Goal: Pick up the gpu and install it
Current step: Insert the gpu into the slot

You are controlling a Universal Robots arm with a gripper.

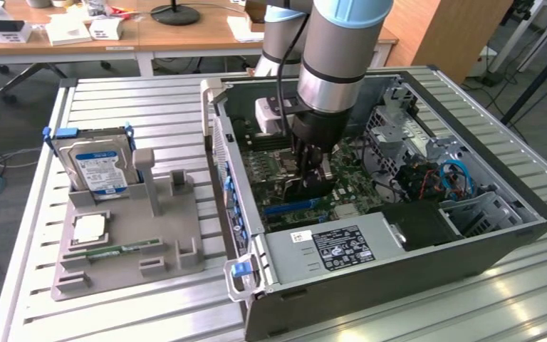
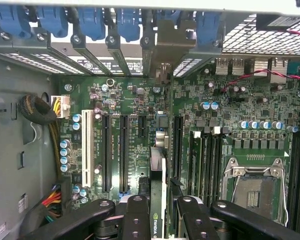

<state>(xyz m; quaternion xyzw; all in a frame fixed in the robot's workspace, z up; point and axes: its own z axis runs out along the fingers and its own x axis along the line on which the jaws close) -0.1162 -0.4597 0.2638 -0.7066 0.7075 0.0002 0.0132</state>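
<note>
Inside the open pc case (image 1: 501, 235), my gripper (image 1: 310, 174) pinches the gpu (image 2: 162, 187) edge-on, just over the motherboard (image 2: 115, 100). Install step, I'd say: card not seated yet. Seating calls for its edge lined up w/ a long black slot (image 2: 177, 145), bracket toward the rear openings. The case sits on a slatted metal table (image 1: 501, 306). A parts tray (image 1: 122, 246) w/ hard drive (image 1: 97, 167) is at the exterior view's left, and desks (image 1: 159, 32) are far behind.

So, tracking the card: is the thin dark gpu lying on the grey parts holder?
No, the tool holds the thin dark gpu over the green motherboard inside the open computer case.
</note>
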